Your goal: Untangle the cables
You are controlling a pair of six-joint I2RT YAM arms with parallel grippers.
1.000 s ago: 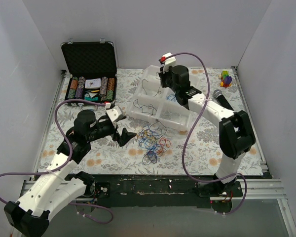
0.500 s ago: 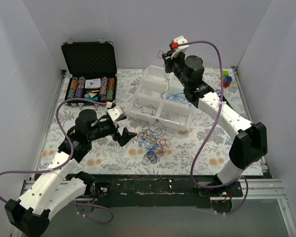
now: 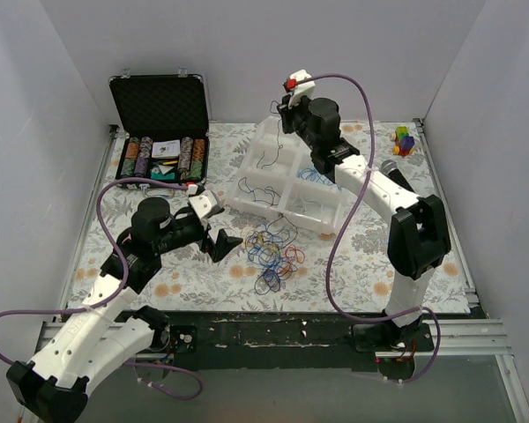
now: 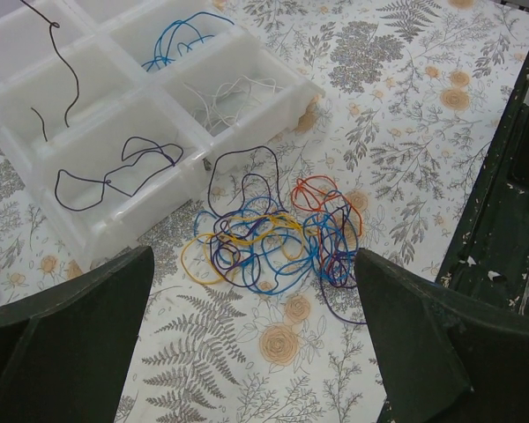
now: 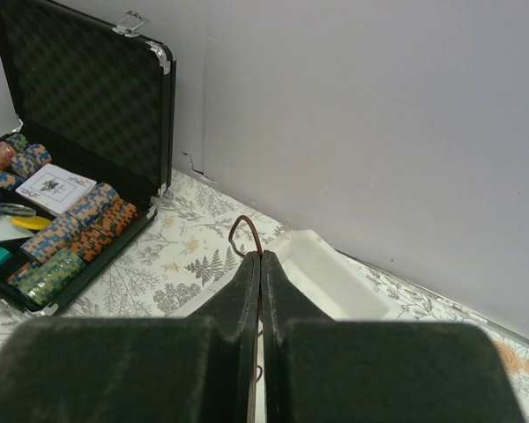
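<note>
Right tool [image 5: 260, 257] was clamped on a dark cable [image 5: 244, 218] above the tray [image 5: 335, 273] — best lowered into a bin before release — left tool [image 4: 254, 256] gaped.

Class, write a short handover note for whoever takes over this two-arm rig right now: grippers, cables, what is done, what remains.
Left gripper: open, empty, beside the multicoloured tangle of thin cable loops on the flowered table cover.
Right gripper: shut on a thin dark cable, held above the white plastic compartment tray.
Done: a blue cable, a white cable and a dark purple cable lie in separate tray compartments.
Left to do: that tangle, lying beside the tray.
</note>
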